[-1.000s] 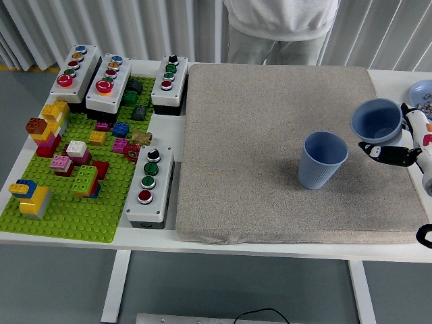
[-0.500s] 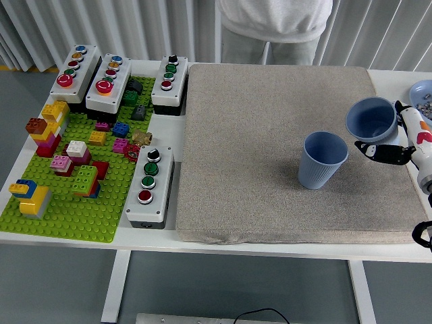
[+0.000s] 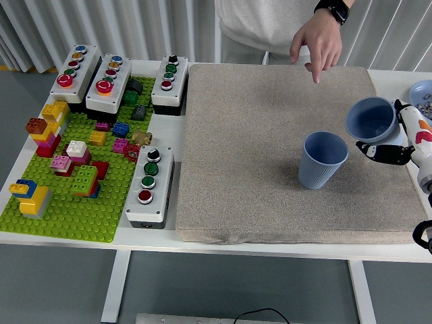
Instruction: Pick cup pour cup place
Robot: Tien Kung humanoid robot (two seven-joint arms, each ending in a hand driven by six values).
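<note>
Cup (image 3: pixel 371 119) is tilting toward the standing cup (image 3: pixel 323 159), gripped by the right hand (image 3: pixel 398 138). Likely light, thin-walled plastic; mid-wall hold is suiting it.

Both cups (image 3: pixel 324 160) (image 3: pixel 372 120) are blue. The mat (image 3: pixel 283 152) under them is grey-brown and speckled. The surface (image 3: pixel 398 77) is white. The baseplate (image 3: pixel 74 209) is bright green, with yellow, red, pink and blue bricks (image 3: pixel 46 128). The button boxes (image 3: pixel 148 187) are grey with red, green, black and white buttons. The right hand (image 3: pixel 398 145) looks black and white.
</note>
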